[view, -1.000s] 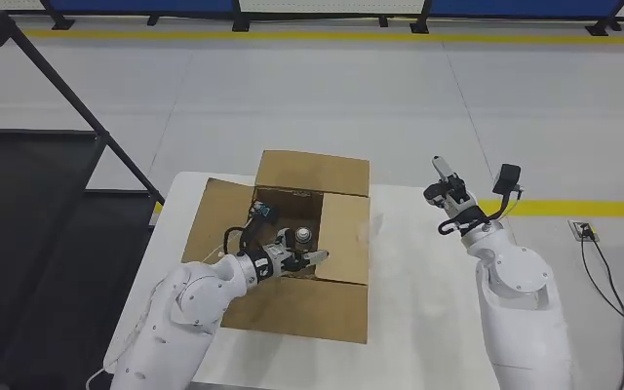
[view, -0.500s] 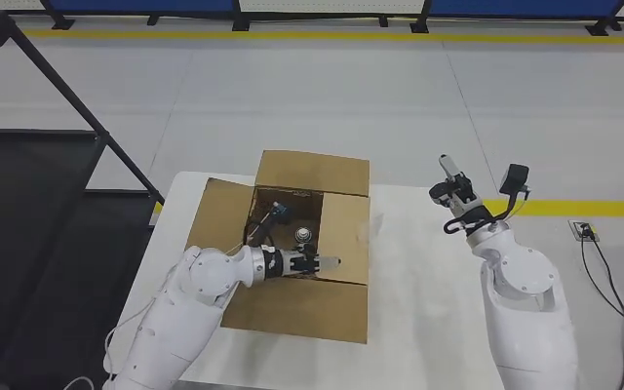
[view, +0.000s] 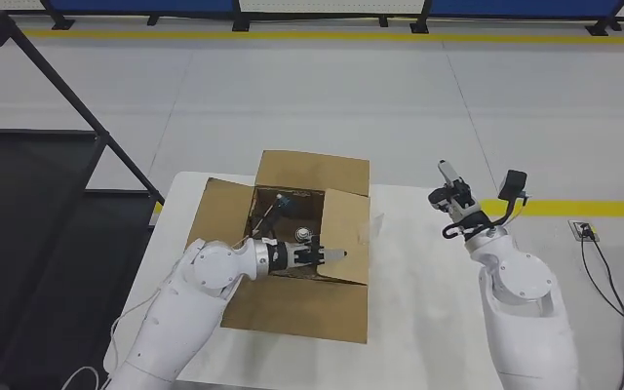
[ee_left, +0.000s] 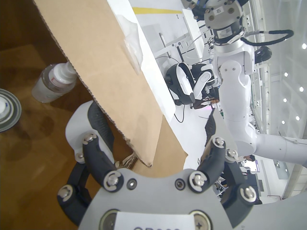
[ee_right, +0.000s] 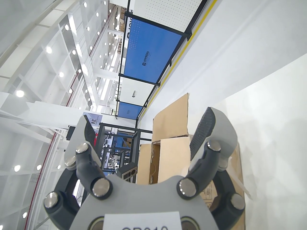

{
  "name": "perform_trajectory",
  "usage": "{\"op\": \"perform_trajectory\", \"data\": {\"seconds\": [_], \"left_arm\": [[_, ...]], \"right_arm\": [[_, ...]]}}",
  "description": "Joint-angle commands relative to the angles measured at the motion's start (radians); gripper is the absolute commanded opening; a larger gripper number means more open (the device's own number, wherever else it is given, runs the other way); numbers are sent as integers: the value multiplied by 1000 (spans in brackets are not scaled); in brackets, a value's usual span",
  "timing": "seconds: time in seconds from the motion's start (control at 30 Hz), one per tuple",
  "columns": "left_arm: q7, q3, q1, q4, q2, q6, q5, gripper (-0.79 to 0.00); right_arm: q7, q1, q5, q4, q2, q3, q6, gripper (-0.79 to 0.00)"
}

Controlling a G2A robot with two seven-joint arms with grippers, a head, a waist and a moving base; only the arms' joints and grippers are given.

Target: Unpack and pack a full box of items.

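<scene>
An open cardboard box [view: 292,302] stands on the white table [view: 419,312]. My left gripper [view: 327,255] is at the box's right-hand flap [ee_left: 100,48]. It is open [ee_left: 151,118], one finger inside the box and the other outside, the flap's edge between them. Inside lie a clear bottle with a white cap [ee_left: 54,82] and a round tin [ee_left: 7,113]; the tin's top [view: 304,234] shows from above. My right gripper [view: 444,174] is raised off the table's right side, open [ee_right: 147,118] and holding nothing.
A piece of clear tape hangs from the box's right side. The box's far flap [view: 312,171] and its left flap [view: 219,219] lie outward. A dark rack [view: 58,195] stands left of the table.
My left gripper has turned and shifted a little, staying at the right flap's edge. The right arm has shifted only slightly.
</scene>
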Motion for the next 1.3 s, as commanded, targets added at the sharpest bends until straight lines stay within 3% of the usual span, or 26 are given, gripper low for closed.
{"op": "perform_trajectory", "data": {"seconds": [0.0,0.13,0.33,0.63,0.83,1.07,1.2,1.27], "left_arm": [[4,-16,9,-25,5,0,1,0],[14,-31,22,-80,11,11,4,0],[42,-17,19,-134,9,40,24,0],[112,25,-1,-178,-1,74,75,0],[167,59,-12,-198,-9,92,142,0],[229,9,44,-160,9,125,258,0],[245,-26,87,-140,20,153,292,0],[244,-39,100,-138,24,160,305,0]], "right_arm": [[57,15,-30,28,6,-17,25,0],[195,56,-105,104,22,-38,59,0],[168,90,-81,184,23,-58,46,0],[124,82,30,194,32,-17,-6,0],[214,68,76,188,42,-17,-27,0],[367,51,113,235,57,-36,-28,0],[362,40,268,282,46,-53,-22,0],[291,39,264,291,44,-59,-20,0]]}}
